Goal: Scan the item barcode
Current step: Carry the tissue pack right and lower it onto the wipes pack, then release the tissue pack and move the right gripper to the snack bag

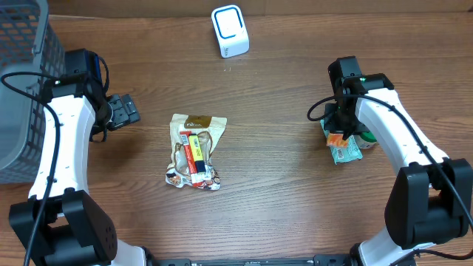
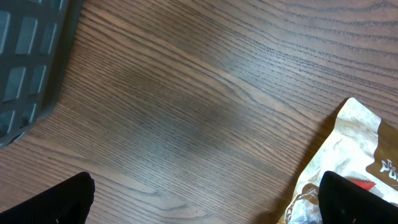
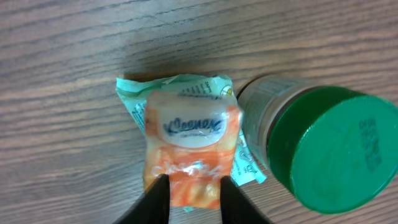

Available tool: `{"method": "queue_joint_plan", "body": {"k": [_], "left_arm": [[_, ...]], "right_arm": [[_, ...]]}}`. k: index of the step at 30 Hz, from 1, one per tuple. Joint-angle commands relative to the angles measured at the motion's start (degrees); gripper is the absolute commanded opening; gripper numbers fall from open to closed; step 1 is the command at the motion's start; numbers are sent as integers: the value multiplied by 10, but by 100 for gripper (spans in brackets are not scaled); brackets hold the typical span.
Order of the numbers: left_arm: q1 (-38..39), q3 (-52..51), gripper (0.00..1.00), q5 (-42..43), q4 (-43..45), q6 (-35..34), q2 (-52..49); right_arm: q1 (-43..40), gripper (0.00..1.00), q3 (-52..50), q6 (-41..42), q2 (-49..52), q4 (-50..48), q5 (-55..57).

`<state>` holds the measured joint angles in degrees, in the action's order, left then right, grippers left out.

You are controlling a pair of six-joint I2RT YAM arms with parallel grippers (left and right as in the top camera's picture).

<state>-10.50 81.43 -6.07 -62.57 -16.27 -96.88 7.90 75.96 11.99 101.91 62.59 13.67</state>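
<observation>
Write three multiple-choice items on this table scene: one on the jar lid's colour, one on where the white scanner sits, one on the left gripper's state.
1. What colour is the jar lid?
A. red
B. white
C. green

2. Where is the white scanner?
A. on the bare wood at the far side, apart from the snack bag
B. lying on the snack bag
C. standing on the jar lid

3. How is the left gripper?
A. shut on the snack bag
B. open, nothing between its fingers
C. shut on the jar lid

Key:
1 C, the right wrist view shows a green lid.
2 A, the overhead view shows it alone on the wood, beyond the bag.
3 B, the left wrist view shows its fingers wide apart over bare wood.
</observation>
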Motion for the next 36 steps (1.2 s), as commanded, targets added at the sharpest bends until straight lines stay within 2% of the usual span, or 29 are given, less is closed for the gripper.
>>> {"method": "queue_joint_plan", "body": {"k": [1,5,9,16,28,36], "left_arm": [[4,8,100,-1,1,9,-4],[4,8,100,-1,1,9,-4],[4,8,100,-1,1,9,-4],[4,8,100,-1,1,9,-4],[5,8,100,-1,1,9,-4],[3,8,100,-1,1,9,-4]], "right_arm": [[-4,28,-3,2,1,-6,8],[-3,30,-3,5,1,-21,-27],[3,34,-3,5,1,-47,-143],[16,38,-7,16,1,-54,-212],[72,38,-7,33,1,-85,-258],[141,38,-7,123,1,-119,-258]]}}
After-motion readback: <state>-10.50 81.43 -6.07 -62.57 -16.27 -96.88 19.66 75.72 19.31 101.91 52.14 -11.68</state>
